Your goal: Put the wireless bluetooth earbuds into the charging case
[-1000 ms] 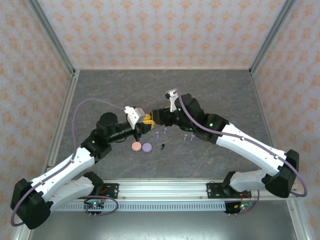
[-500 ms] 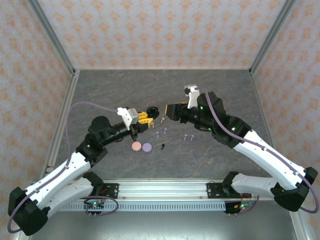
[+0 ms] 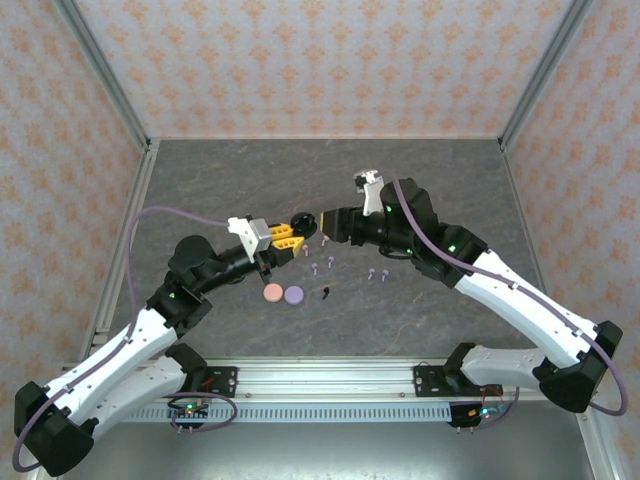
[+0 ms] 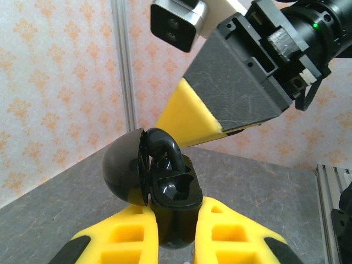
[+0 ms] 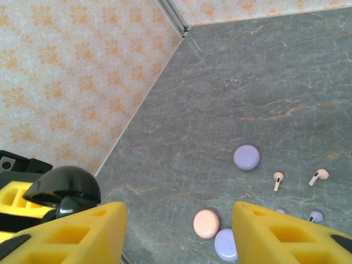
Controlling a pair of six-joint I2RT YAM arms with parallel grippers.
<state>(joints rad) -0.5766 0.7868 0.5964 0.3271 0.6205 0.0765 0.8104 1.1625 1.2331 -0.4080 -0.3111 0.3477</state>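
Currently clamped between the left gripper's [image 3: 291,234] closed fingers: black case [image 4: 171,192], lid open, above grey veined table [image 3: 450,180]. Facing it, jaws apart and empty: right gripper [image 3: 326,226]. Loose on table: earbuds [image 3: 316,267], near discs [image 3: 271,293]. Around: cream patterned walls [image 3: 320,60].

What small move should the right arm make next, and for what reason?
Probably ease the right gripper toward the case so that one finger presses the black earbud down into its seat. The left gripper is clamped on the black charging case, which is open, and the earbud arches above the case's edge, seemingly not fully seated. The right gripper is open and empty, close by the case.
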